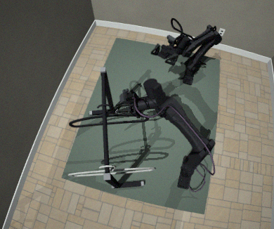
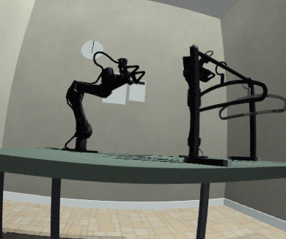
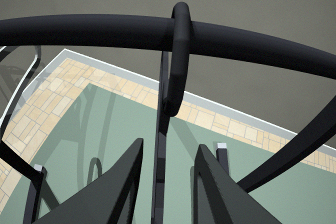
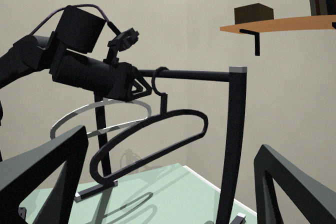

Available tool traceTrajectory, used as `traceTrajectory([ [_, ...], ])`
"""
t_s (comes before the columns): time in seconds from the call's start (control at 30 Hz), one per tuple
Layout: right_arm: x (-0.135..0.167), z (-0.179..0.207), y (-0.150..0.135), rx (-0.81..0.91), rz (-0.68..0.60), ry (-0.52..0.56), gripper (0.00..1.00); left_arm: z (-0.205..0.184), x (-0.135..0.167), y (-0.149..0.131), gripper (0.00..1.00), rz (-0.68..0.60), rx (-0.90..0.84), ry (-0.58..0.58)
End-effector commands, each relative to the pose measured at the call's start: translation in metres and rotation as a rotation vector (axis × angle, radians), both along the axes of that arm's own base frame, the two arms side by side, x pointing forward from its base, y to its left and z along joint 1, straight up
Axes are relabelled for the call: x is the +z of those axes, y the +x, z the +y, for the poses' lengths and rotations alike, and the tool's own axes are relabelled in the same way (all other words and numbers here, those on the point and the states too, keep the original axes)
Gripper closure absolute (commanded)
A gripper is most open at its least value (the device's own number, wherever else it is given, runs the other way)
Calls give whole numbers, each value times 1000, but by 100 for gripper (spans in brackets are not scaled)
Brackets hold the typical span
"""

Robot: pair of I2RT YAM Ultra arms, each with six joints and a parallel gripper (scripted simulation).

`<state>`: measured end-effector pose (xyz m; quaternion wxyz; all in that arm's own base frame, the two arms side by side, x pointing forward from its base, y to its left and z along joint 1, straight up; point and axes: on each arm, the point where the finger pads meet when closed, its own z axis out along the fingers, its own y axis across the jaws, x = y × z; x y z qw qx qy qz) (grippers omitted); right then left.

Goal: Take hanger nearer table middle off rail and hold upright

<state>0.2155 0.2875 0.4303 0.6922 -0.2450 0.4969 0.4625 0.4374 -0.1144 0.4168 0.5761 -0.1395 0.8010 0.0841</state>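
Note:
A black rack carries a rail [image 1: 105,119] with two hangers. The black hanger [image 1: 107,123] hangs nearer the table's middle, its hook [image 3: 179,58] over the rail [image 3: 108,30]. The white hanger [image 1: 112,170] hangs near the rail's front end. My left gripper [image 1: 116,105] is up at the rail, right beside the black hanger's hook. In the left wrist view its fingers stand part open on either side of the hanger's thin neck, with gaps on both sides. My right gripper [image 1: 157,50] is wide open and empty, raised at the far end of the table, facing the rack [image 4: 233,134].
The rack's feet [image 1: 128,184] rest on the green table mat. The white hanger [image 4: 100,105] hangs just behind the left arm in the right wrist view. A wall shelf [image 4: 279,23] with a brown box is beyond the table.

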Motion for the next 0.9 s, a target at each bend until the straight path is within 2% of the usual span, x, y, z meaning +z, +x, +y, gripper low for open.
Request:
traceTrajectory([
  [0.0,16,4,-7,23,-38,48,0,3,-2,0,69,25,65,12],
  [0.57,13,2,-6,15,-36,42,0,0,1,2,69,16,50,3],
  [0.87,13,2,-6,15,-36,42,0,13,2,16,69,28,50,11],
])
